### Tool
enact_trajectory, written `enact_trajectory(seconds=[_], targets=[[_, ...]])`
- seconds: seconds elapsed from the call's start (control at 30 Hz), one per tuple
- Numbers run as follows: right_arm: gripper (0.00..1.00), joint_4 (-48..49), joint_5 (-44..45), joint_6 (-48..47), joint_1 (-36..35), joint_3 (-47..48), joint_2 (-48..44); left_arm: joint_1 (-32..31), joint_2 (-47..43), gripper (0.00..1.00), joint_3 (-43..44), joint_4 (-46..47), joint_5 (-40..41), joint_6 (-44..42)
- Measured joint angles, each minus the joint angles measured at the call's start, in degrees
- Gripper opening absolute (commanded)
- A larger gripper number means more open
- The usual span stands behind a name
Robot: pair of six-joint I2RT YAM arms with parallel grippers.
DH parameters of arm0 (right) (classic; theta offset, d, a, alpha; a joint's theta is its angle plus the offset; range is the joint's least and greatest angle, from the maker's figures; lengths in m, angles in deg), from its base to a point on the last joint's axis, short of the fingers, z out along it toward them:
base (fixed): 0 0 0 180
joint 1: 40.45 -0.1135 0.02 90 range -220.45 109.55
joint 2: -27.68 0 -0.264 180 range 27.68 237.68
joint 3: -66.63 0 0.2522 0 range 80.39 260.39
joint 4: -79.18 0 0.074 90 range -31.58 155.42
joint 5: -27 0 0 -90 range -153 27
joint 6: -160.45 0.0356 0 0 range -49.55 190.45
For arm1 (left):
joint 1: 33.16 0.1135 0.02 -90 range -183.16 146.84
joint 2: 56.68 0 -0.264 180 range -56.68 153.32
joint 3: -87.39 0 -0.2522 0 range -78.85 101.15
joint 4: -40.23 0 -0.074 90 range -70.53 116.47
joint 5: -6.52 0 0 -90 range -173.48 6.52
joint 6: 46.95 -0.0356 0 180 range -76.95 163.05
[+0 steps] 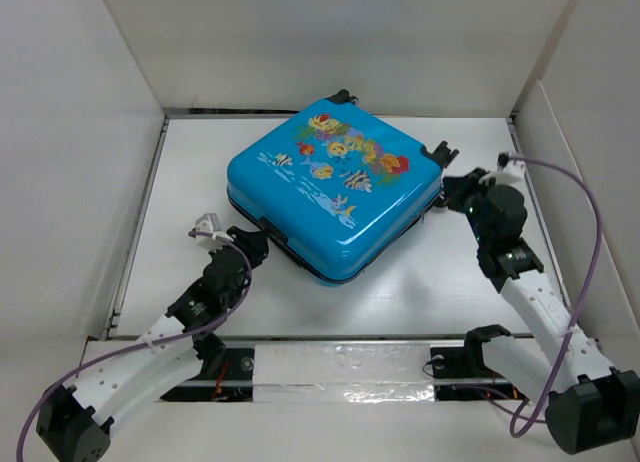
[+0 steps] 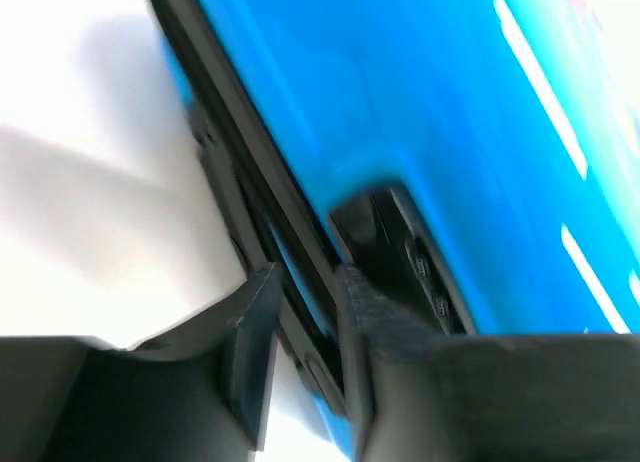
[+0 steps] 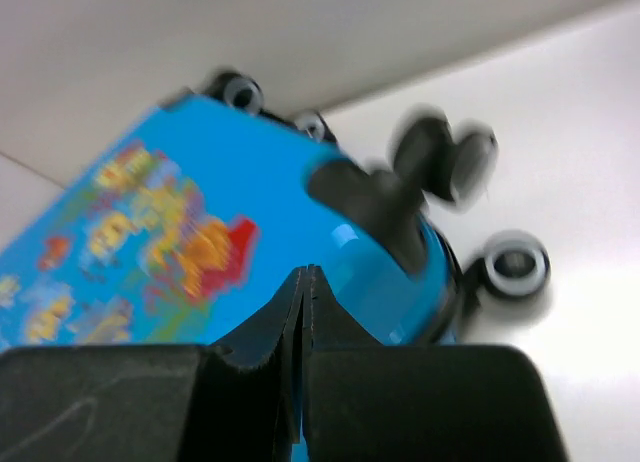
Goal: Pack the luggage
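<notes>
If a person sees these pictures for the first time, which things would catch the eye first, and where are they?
First, the bright blue hard-shell suitcase with cartoon fish print lies closed and flat at the middle of the white table. The left gripper sits at its near-left edge, fingers on both sides of the dark seam; the right gripper, jaws pressed together, points at the right corner near the black-and-white wheels.

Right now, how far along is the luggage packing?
Done: the blue suitcase lies closed, shells together. In hand: the left claw straddles its black seam at the near edge; whether it grips is unclear. The right claw is shut and empty beside a wheel. Left: probably fastening that seam, if unfastened.
</notes>
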Motion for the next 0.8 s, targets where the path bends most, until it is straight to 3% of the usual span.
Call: enact_trajectory(seconds=[0.07, 0.23, 0.33, 0.5, 0.6, 0.8], targets=[[0.00, 1.05, 0.33, 1.73, 0.87, -7.39, -2.14, 0.31, -0.83, 0.43, 0.46, -0.35, 2.86, 0.33], [0.00, 1.62, -4.79, 3.61, 2.67, -19.41, -2.86, 3.02, -0.11, 0.52, 5.16, 4.35, 6.49, -0.55], [0.00, 3.06, -6.60, 5.18, 4.02, -21.03, -2.05, 8.98, 5.66, 0.58, 12.50, 7.91, 5.16, -1.81], [0.01, 5.99, -7.93, 7.41, 8.00, -18.56, 6.21, 26.25, 21.99, 0.57, 27.54, 13.38, -7.34, -2.58], [0.02, 7.98, -9.35, 8.17, 8.20, -17.31, 10.56, 37.16, 36.41, 0.55, 37.18, 13.75, -16.83, -2.62], [0.04, 10.43, -9.92, 8.85, 8.20, -15.17, 15.17, 44.22, 62.62, 0.56, 55.12, 7.65, -31.41, -6.05]])
